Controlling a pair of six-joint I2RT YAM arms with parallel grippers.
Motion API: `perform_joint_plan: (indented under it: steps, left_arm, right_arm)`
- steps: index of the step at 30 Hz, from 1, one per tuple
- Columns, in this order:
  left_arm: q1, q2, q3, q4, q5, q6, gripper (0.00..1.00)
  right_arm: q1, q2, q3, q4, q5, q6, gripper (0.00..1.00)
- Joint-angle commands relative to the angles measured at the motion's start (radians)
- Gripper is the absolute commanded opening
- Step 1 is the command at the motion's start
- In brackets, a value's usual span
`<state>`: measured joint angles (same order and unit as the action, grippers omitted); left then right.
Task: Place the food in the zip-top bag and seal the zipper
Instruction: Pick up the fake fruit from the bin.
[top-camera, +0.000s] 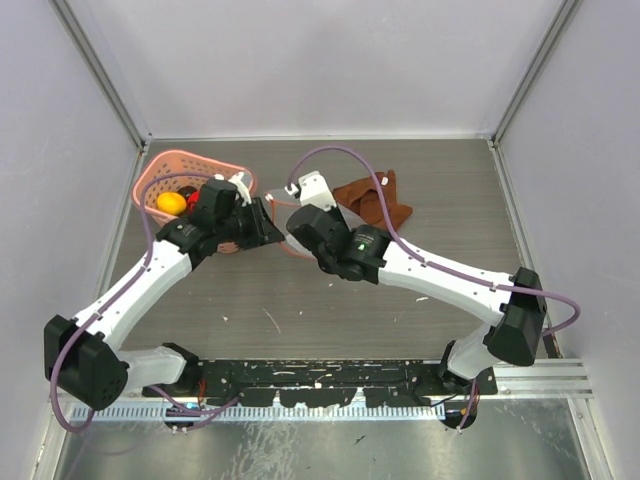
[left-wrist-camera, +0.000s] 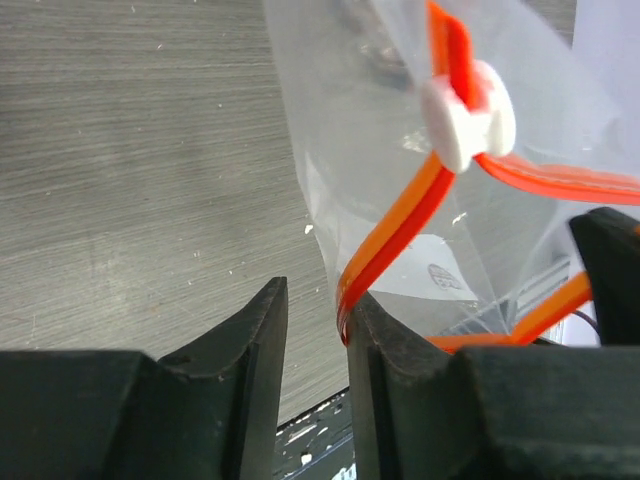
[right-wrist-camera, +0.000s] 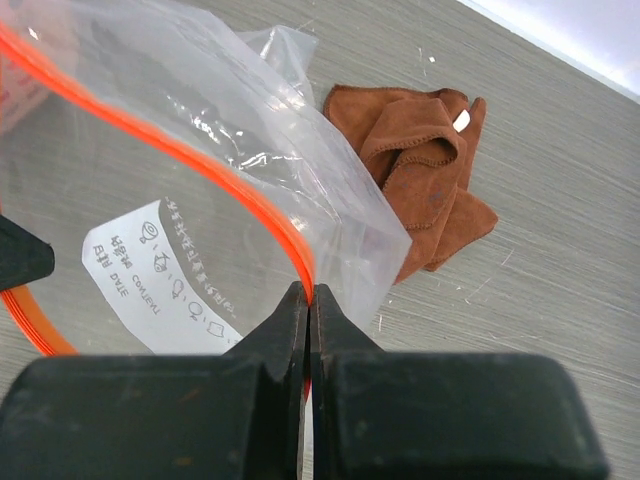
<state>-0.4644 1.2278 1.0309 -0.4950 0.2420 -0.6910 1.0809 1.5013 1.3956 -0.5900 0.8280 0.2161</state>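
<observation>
Left end effector (left-wrist-camera: 315, 300): fingers apart, zipper (left-wrist-camera: 405, 215) lying against one finger, unclamped. Right end effector (right-wrist-camera: 308, 300): pressed together on the zipper. Bag (right-wrist-camera: 230, 110) hangs between them over the counter (top-camera: 300, 300). Risk: on this single grip the mouth may sag or twist.

On the zip-top bag (right-wrist-camera: 250, 130) I can see a white label (right-wrist-camera: 160, 270) just up and left of my right claw (right-wrist-camera: 308, 296). It carries a row of small round symbols and two tilted lines of letters, too small to read. Up and right of my left claw (left-wrist-camera: 317, 295) it shows one round mark, equally unreadable.
</observation>
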Motion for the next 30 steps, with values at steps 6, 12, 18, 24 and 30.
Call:
perform_joint_plan:
  steps: [6, 12, 18, 24, 30]
  left_arm:
    - [0.005, -0.033, 0.088, 0.021, -0.019, 0.031, 0.44]
    - [0.044, -0.086, 0.108, -0.045, -0.073, 0.080, 0.50]
    - [0.120, -0.118, 0.172, -0.148, -0.171, 0.184, 0.57]
    - [0.202, -0.084, 0.265, -0.235, -0.306, 0.316, 0.68]
    - [0.283, 0.065, 0.388, -0.318, -0.340, 0.381, 0.77]
  right_arm:
    - [0.007, 0.042, 0.001, 0.040, 0.008, -0.024, 0.00]
    - [0.007, 0.059, 0.003, 0.041, 0.005, -0.024, 0.00]
    - [0.007, 0.062, 0.002, 0.045, 0.000, -0.026, 0.00]
    - [0.007, 0.057, -0.001, 0.050, -0.001, -0.026, 0.00]
    - [0.007, 0.063, 0.004, 0.054, -0.006, -0.028, 0.00]
